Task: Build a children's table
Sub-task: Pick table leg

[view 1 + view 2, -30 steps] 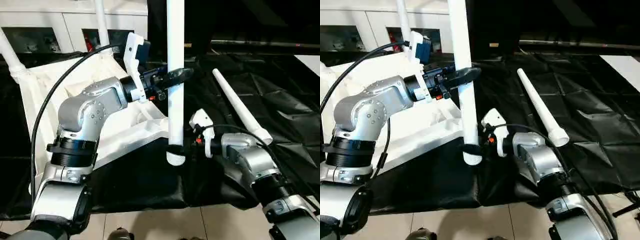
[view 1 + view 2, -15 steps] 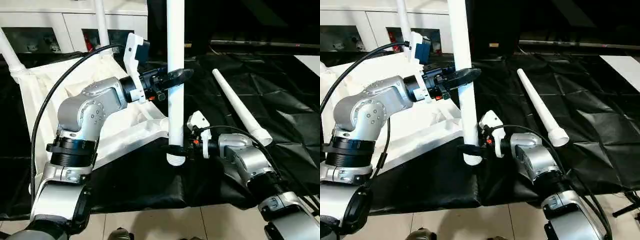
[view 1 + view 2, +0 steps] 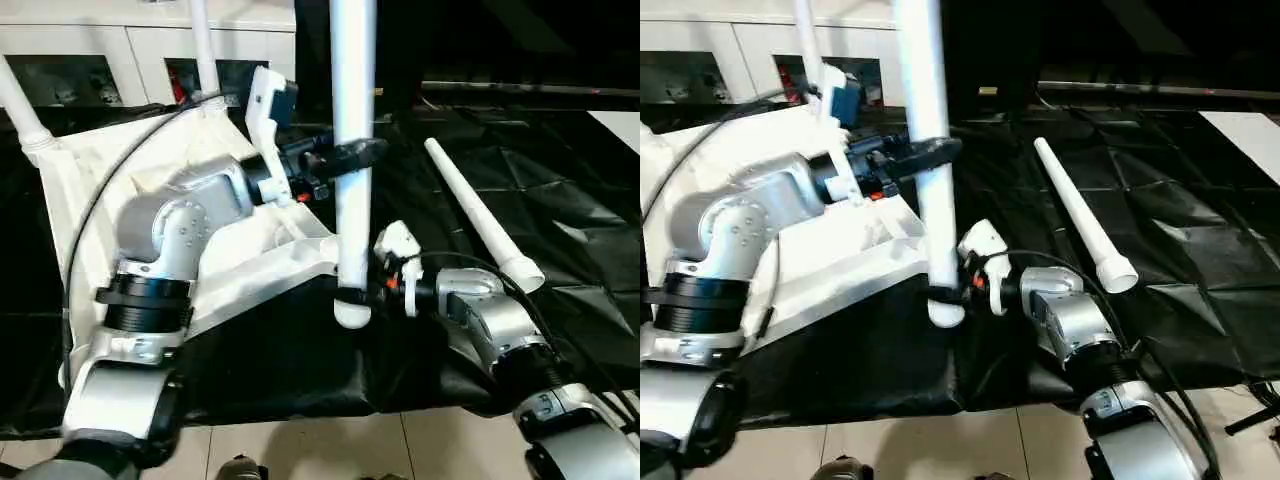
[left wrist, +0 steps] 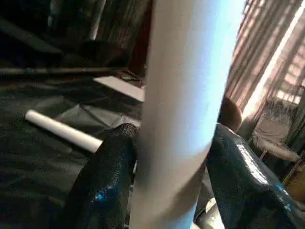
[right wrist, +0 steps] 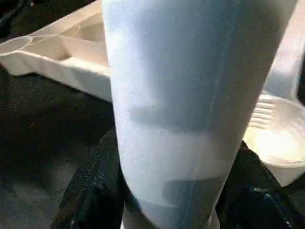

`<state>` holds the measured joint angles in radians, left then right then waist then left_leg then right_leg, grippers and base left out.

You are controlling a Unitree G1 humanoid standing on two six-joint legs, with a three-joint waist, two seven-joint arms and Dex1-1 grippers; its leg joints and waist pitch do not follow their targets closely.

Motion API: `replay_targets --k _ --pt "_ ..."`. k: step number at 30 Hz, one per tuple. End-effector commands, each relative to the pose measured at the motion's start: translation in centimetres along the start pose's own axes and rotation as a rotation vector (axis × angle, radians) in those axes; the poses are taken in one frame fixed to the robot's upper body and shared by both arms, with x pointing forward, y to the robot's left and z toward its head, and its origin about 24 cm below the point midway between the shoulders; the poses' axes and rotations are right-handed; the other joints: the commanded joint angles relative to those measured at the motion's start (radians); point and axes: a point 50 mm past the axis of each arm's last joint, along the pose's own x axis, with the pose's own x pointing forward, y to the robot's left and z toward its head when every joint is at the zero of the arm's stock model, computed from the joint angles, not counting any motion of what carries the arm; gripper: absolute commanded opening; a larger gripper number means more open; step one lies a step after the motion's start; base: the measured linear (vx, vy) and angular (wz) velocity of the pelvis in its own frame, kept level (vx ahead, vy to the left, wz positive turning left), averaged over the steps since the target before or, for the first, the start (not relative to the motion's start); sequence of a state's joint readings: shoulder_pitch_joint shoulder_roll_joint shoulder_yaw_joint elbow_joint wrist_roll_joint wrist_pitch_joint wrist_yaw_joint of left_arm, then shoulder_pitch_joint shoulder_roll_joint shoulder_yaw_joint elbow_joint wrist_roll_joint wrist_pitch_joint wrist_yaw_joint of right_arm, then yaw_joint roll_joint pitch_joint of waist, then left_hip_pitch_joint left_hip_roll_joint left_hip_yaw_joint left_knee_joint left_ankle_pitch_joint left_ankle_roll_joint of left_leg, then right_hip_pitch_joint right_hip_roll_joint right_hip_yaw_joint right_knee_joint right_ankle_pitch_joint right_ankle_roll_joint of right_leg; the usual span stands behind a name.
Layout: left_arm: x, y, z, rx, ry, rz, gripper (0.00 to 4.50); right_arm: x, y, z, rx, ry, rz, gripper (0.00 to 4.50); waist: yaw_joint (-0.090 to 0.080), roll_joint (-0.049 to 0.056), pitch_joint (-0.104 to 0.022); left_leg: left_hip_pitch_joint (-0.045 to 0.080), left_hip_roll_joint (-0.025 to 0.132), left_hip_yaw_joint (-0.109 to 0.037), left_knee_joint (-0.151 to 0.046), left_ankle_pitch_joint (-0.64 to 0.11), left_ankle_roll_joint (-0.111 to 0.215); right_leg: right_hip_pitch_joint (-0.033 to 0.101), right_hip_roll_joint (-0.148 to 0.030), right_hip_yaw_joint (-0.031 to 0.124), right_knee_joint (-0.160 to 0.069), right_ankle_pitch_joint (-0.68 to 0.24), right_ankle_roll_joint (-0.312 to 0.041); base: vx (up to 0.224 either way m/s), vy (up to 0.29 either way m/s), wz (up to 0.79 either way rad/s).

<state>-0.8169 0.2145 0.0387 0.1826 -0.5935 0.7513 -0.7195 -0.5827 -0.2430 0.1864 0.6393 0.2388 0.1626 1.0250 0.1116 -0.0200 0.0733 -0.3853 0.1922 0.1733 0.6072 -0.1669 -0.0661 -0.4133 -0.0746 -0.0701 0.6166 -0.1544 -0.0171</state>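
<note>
Both grippers clamp one upright white tapered tube leg (image 3: 351,190): the left gripper (image 3: 352,154) has its black fingers closed around the leg's middle, and the right gripper (image 3: 352,294) grips it just above the rounded lower end, which hangs over the black-covered work table (image 3: 560,180). The overturned white table top (image 3: 250,255) lies just beside that lower end, on the robot's left, with two legs (image 3: 203,45) already standing in its far corners. A fourth leg (image 3: 480,215) lies flat on the black cover, well to the right of the grippers.
</note>
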Motion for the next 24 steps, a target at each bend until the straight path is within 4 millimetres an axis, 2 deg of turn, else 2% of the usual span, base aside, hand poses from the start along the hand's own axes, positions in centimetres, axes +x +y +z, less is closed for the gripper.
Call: replay_targets --k 1,3,4,5,8,13,15,18,19,21,23,24 --pt "0.0 0.5 0.9 0.027 -0.098 0.059 2.81 -0.3 -0.6 1.9 0.04 -0.122 -0.038 1.93 -0.001 -0.003 -0.088 0.015 0.03 -0.007 -0.064 -0.176 0.028 0.062 -0.065 0.04 -0.072 -0.269 -0.197 0.0 0.0 0.0" --pt "0.0 0.7 1.2 0.029 -0.153 0.087 2.9 -0.5 -0.7 2.2 0.064 -0.16 -0.049 1.93 0.001 -0.004 -0.089 0.015 0.03 -0.007 -0.064 -0.173 0.032 0.063 -0.064 0.039 -0.072 -0.258 -0.198 0.0 0.0 0.0" --pt "-0.1 0.8 1.5 0.013 -0.228 0.104 3.24 -0.8 -0.7 2.6 0.1 -0.21 -0.055 1.93 0.0 -0.003 -0.088 0.013 0.028 -0.006 -0.063 -0.169 0.038 0.064 -0.063 0.039 -0.074 -0.246 -0.201 0.0 0.0 0.0" --pt "-0.2 0.8 1.7 -0.021 -0.279 0.103 3.3 -1.0 -0.7 2.9 0.125 -0.248 -0.057 1.93 0.001 -0.004 -0.089 0.013 0.029 -0.006 -0.063 -0.169 0.039 0.065 -0.064 0.039 -0.074 -0.242 -0.201 0.0 0.0 0.0" --pt "-0.4 0.7 1.8 -0.104 -0.377 0.095 3.3 -1.4 -0.7 3.4 0.176 -0.321 -0.058 1.93 0.005 -0.003 -0.091 0.014 0.03 -0.007 -0.062 -0.163 0.043 0.064 -0.065 0.038 -0.071 -0.231 -0.21 0.0 0.0 0.0" --pt "-0.6 0.7 1.9 -0.165 -0.436 0.1 3.3 -1.9 -1.0 3.9 0.218 -0.374 -0.105 1.93 0.004 0.001 -0.089 0.015 0.03 -0.007 -0.064 -0.173 0.039 0.062 -0.064 0.037 -0.073 -0.246 -0.211 0.0 0.0 0.0" --pt "-1.0 1.3 1.0 -0.094 -0.346 0.188 3.3 -2.2 -1.6 3.8 0.226 -0.366 -0.194 1.93 0.002 0.001 -0.088 0.016 0.031 -0.008 -0.066 -0.181 0.029 0.06 -0.063 0.037 -0.076 -0.272 -0.192 0.0 0.0 0.0" --pt "-1.7 2.4 -0.5 0.044 -0.202 0.321 3.3 -2.7 -1.8 4.0 0.281 -0.401 -0.216 1.93 -0.003 0.004 -0.086 0.019 0.03 -0.01 -0.071 -0.201 0.015 0.059 -0.06 0.038 -0.081 -0.321 -0.145 0.0 0.0 0.0" --pt "-2.2 2.8 -1.1 0.075 -0.154 0.367 3.3 -2.9 -1.7 4.2 0.298 -0.417 -0.2 1.93 -0.002 0.007 -0.089 0.021 0.033 -0.012 -0.072 -0.196 0.011 0.059 -0.06 0.038 -0.079 -0.31 -0.14 0.0 0.0 0.0" --pt "-2.8 3.2 -1.8 0.104 -0.097 0.423 3.3 -3.2 -1.5 4.4 0.309 -0.428 -0.177 1.93 -0.001 0.006 -0.089 0.02 0.033 -0.012 -0.072 -0.187 0.011 0.058 -0.06 0.039 -0.075 -0.274 -0.143 0.0 0.0 0.0" --pt "-3.1 3.3 -2.4 0.124 -0.047 0.455 3.3 -3.1 -1.0 4.4 0.277 -0.389 -0.153 1.93 -0.001 0.005 -0.09 0.018 0.033 -0.01 -0.071 -0.177 0.009 0.058 -0.061 0.039 -0.072 -0.247 -0.162 0.0 0.0 0.0" --pt "-3.1 3.3 -2.4 0.126 -0.043 0.458 3.3 -3.0 -1.0 4.3 0.275 -0.385 -0.149 1.93 0.0 0.001 -0.09 0.018 0.032 -0.009 -0.071 -0.18 0.01 0.059 -0.061 0.038 -0.073 -0.251 -0.162 0.0 0.0 0.0"
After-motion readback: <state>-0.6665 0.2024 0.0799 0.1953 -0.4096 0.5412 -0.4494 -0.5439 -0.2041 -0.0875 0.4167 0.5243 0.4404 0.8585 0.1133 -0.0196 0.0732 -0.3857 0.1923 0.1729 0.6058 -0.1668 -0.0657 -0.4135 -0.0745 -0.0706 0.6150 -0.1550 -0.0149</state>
